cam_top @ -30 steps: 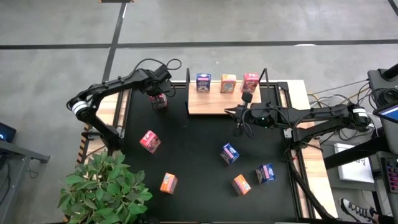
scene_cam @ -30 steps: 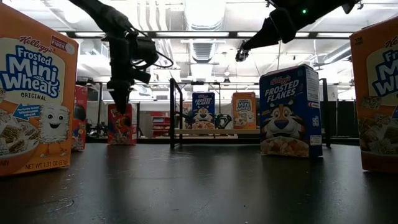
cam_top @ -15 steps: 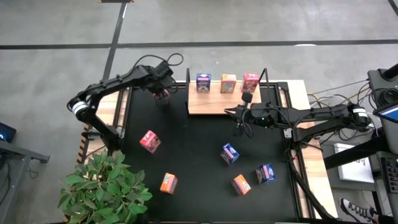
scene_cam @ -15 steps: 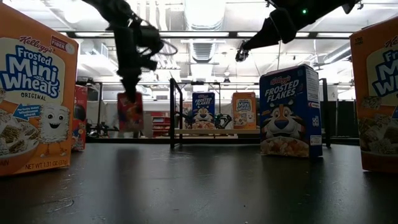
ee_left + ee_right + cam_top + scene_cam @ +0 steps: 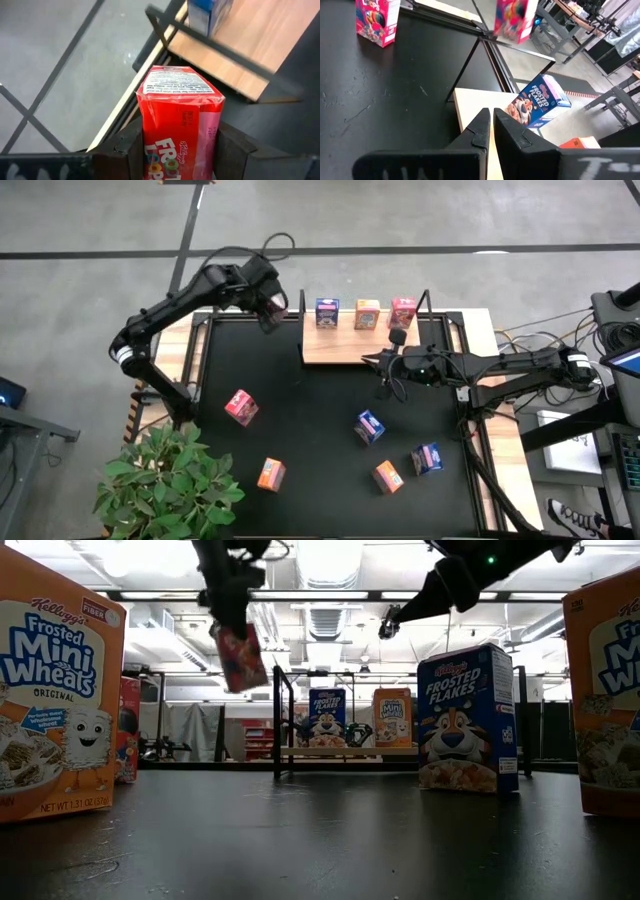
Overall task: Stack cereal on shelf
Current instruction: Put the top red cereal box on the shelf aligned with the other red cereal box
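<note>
Beside the shelf (image 5: pixel 350 340) — left tool (image 5: pixel 268 308) aloft, tilted

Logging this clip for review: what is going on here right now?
The left gripper holds a red cereal box in the air beside the shelf, which carries three boxes. The right gripper, shut and empty, hovers at the shelf's front edge. Five more boxes sit on the black mat.

Bright overhead ceiling lights (image 5: pixel 320 560), mild glare, sharp near boxes.
</note>
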Robot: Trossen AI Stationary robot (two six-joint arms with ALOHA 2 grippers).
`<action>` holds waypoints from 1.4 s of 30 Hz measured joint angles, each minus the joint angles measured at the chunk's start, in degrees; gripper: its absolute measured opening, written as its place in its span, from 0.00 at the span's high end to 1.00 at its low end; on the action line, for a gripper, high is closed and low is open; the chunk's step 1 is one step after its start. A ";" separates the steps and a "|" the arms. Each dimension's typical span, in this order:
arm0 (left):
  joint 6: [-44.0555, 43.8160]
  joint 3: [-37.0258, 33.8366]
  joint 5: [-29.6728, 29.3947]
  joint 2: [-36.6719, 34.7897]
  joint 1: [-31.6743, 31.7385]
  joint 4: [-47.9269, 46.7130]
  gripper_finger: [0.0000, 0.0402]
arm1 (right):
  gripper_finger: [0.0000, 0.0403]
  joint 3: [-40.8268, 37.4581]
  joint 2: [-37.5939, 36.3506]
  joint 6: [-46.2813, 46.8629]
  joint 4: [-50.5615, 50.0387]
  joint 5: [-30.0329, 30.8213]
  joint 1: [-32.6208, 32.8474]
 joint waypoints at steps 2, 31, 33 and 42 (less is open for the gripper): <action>-1.09 2.33 0.00 -0.02 -0.91 -1.30 0.61 | 0.97 0.00 -0.33 0.23 -0.98 0.09 0.02; -4.77 9.91 1.16 14.56 -19.00 18.49 0.61 | 0.97 -12.26 -24.61 -0.73 5.10 -12.54 0.04; -4.32 10.26 1.22 16.72 -19.00 18.60 0.61 | 0.97 -12.28 -24.80 -1.21 5.12 -12.54 0.04; -0.38 10.32 1.22 24.24 -18.11 22.69 0.61 | 0.97 -12.33 -24.77 -1.72 5.09 -12.52 0.04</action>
